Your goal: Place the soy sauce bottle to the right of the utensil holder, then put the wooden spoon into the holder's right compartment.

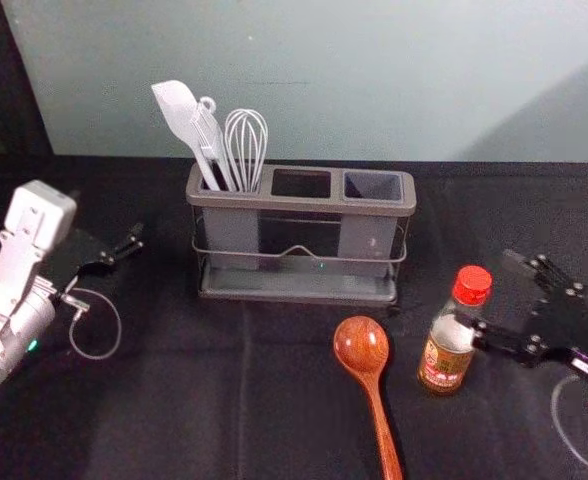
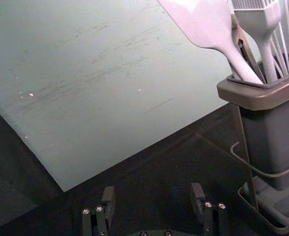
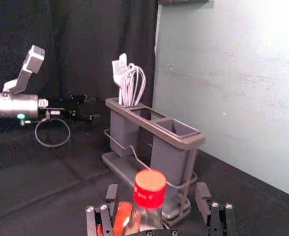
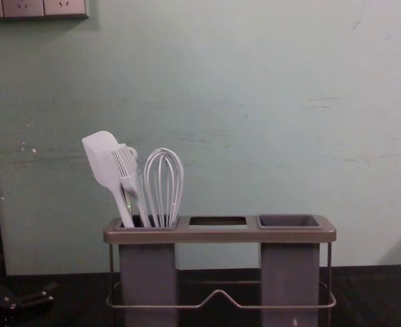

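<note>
Wooden spoon [image 1: 362, 344] lies nearest. Bottle step judged in hand: right gripper [image 3: 157, 191], wide at soy sauce bottle [image 3: 150, 189], must centre, grip. Left gripper [image 2: 153, 192], wide, parked left of holder [image 1: 299, 204].

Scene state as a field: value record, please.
bottle: red-capped glass soy sauce bottle, upright, front-right of holder
spoon: reddish-brown wooden spoon, lying before holder, bowl toward it
holder: dark grey utensil holder
left_compartment: pale spatula, brush, whisk
right_compartment: empty
right_end_effector: open, at bottle
left_end_effector: open, left of holder
</note>
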